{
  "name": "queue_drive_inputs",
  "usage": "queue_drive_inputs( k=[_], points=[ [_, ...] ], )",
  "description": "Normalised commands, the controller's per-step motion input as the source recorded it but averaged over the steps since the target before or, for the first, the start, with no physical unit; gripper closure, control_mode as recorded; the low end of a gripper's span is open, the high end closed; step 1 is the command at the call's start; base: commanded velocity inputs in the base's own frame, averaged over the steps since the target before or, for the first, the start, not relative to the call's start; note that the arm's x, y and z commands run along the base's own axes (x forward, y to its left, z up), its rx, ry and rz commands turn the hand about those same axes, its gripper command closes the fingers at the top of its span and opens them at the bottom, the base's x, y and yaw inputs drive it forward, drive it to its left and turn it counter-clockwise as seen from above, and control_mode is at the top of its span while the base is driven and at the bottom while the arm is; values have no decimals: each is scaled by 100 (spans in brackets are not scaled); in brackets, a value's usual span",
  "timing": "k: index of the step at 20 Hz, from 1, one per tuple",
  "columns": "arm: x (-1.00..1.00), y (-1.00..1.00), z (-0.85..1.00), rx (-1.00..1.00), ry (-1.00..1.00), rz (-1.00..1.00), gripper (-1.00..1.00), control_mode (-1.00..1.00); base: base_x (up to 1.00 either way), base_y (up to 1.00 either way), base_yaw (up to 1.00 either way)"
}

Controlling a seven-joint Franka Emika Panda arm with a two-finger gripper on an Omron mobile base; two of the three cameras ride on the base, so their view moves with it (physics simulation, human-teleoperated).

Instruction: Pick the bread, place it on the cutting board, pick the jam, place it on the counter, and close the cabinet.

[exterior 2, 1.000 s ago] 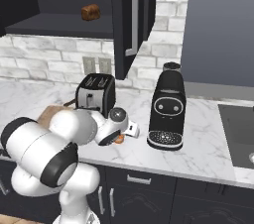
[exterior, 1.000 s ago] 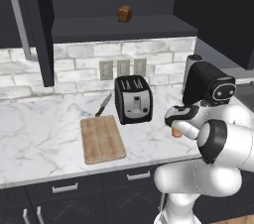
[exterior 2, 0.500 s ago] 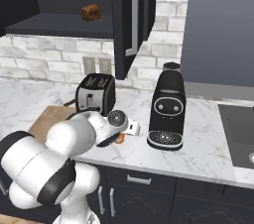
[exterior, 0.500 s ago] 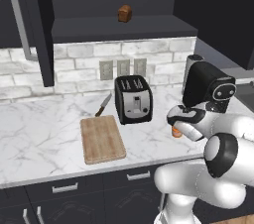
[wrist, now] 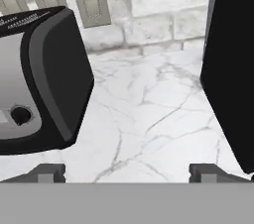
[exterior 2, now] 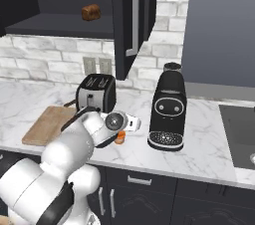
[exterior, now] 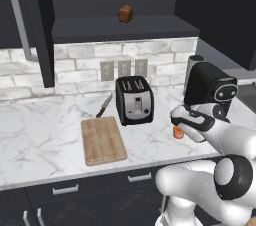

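Landmark: the toaster (exterior: 134, 101), standing on the tabletop (exterior: 45, 135); I place everything else from it.

Cabinet (exterior: 30, 25): up and to the left of the toaster, its door swung open; not yet closed.

Cutting board (exterior: 103, 140): just left of the toaster and toward me, flat, bare, long axis running front to back. A knife (exterior: 104, 106) lies at its far end.

Bread (exterior: 125, 13): straight above the toaster on the open cabinet shelf, upright, well above my tool. It is not yet on the board.

Jam (exterior: 177, 132): right of the toaster, standing on the tabletop between it and the coffee machine (exterior: 209, 86).

Tool (exterior: 176, 116): right of the toaster, low over the tabletop, directly above the jam. In the hand view my fingertips (wrist: 49, 171) sit spread wide with bare marble between them, so it is released and holds nothing.

Coming move, as I judge it: the jam looks placed, so I must lift up and leftward to the bread.

In the way: the toaster below that path and the shelf's front edge.
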Motion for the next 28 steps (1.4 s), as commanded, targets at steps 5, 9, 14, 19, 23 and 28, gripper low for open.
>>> queue_drive_inputs(
  k=[5, 9, 14, 19, 23, 28],
  points=[
    [-18, 12, 50, -9, -18, 0, -100, -100, 0, 0, 0],
    [-20, 19, 60, -9, -13, 0, -100, -100, 0, 0, 0],
    [-16, 32, 58, -12, -11, -1, -100, -100, 0, 0, 0],
    [-12, 37, 56, -8, -2, -3, -100, -100, 0, 0, 0],
    [-2, 24, 61, 0, 0, 0, -100, -100, 0, 0, 0],
    [-4, 35, 60, 0, 0, 0, -100, -100, 0, 0, 0]
  ],
)
